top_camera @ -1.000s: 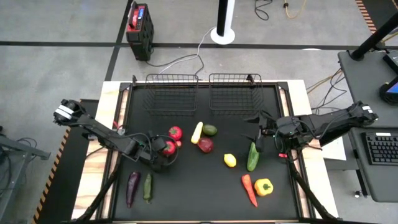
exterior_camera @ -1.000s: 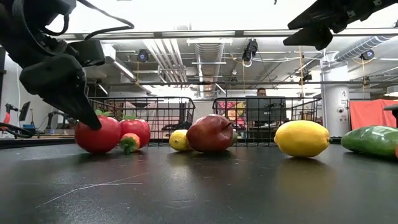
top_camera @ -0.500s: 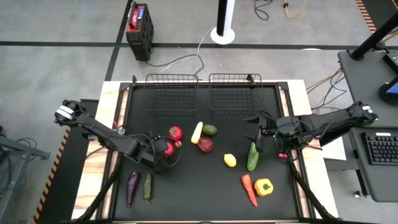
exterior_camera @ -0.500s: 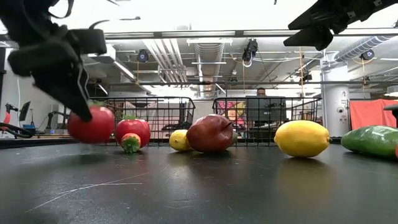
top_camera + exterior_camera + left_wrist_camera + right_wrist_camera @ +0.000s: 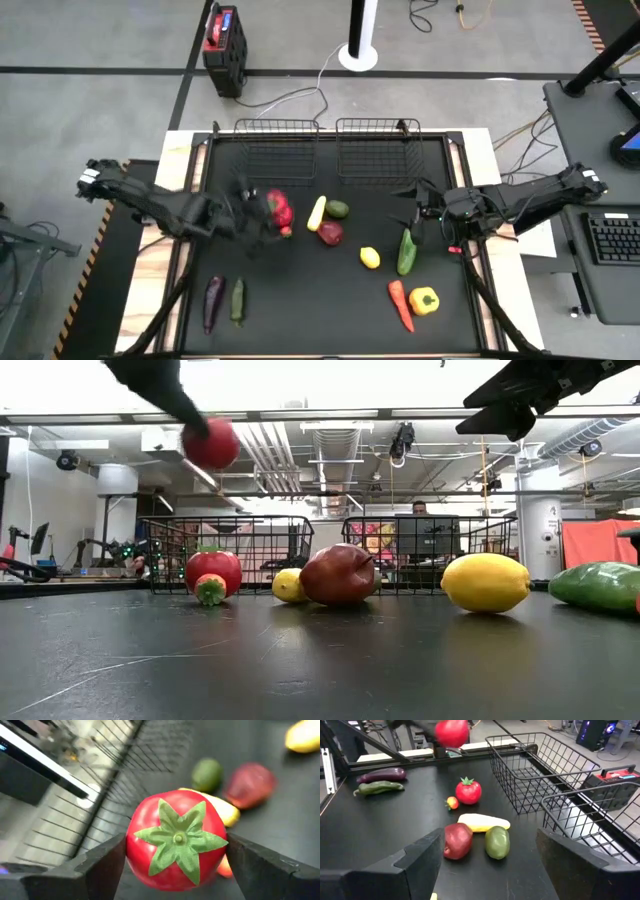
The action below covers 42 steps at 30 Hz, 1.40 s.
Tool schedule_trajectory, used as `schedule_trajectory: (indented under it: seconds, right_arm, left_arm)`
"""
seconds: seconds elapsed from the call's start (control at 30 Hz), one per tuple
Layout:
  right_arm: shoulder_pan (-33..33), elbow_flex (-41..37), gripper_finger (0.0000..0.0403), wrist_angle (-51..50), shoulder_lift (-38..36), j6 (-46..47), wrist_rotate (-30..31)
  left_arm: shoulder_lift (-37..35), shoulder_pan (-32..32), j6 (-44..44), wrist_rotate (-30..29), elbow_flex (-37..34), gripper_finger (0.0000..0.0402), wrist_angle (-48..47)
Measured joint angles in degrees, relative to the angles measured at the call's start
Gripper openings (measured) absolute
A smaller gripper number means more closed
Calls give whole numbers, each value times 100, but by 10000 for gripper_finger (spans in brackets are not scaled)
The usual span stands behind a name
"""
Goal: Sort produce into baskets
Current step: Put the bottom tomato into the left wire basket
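My left gripper (image 5: 262, 212) is shut on a red tomato (image 5: 176, 840) with a green star-shaped calyx. It is raised high over the table's left middle, and the tomato shows near the top of the low view (image 5: 211, 444). A second tomato (image 5: 212, 572) rests on the table below it. My right gripper (image 5: 413, 215) is open and empty, above the table's right side, by the far end of a green cucumber (image 5: 406, 250). Two black wire baskets (image 5: 276, 148) (image 5: 378, 148) stand at the far edge. My left gripper pinches the tomato by its two opposite sides (image 5: 135, 851) between its two fingers (image 5: 102, 867). The calyx faces the wrist camera. The fingers slant down from the table's left. The tomato is lifted clear of the table.
A yellow squash (image 5: 316, 212), an avocado (image 5: 338, 209) and a dark red fruit (image 5: 330, 233) lie mid-table. A lemon (image 5: 370, 257), a carrot (image 5: 400, 304) and a yellow pepper (image 5: 424, 300) lie near right. An eggplant (image 5: 213, 302) and a green chili pepper (image 5: 238, 300) lie near left.
My left gripper has risen with the red tomato and gone a little toward the far edge. The tomato, which sat on the table beside the second tomato, is now lifted well clear.
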Motion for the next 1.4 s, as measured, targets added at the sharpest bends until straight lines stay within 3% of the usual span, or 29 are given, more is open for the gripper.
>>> schedule_trajectory:
  seconds: [0.17, 0.37, 0.57, 0.7, 0.9, 1.07, 1.4]
  right_arm:
    - [0, 0, 304, 2, 2, -2, 1]
    - [0, 0, 304, 1, 0, -4, 1]
    - [0, 0, 304, -2, 2, 2, 21]
    - [0, 0, 304, -23, 1, 2, 49]
    - [0, 0, 304, -98, 1, 54, 61]
    - [0, 0, 304, -98, 2, 98, 67]
    - [0, 0, 304, -105, 2, 114, 111]
  left_arm:
    - [-291, 1275, 1475, 248, 346, 309, 128]
    - [-351, 3363, 2866, 1873, 366, 309, 815]
    - [247, 4914, 2740, 2769, 366, 309, 1546]
    - [853, 5093, 2786, 3004, 363, 309, 1598]
    - [1541, 5149, 3515, 3054, 355, 309, 1471]
    - [1919, 5378, 3076, 3341, 422, 309, 1412]
    - [2568, 5520, 2639, 3342, 809, 309, 827]
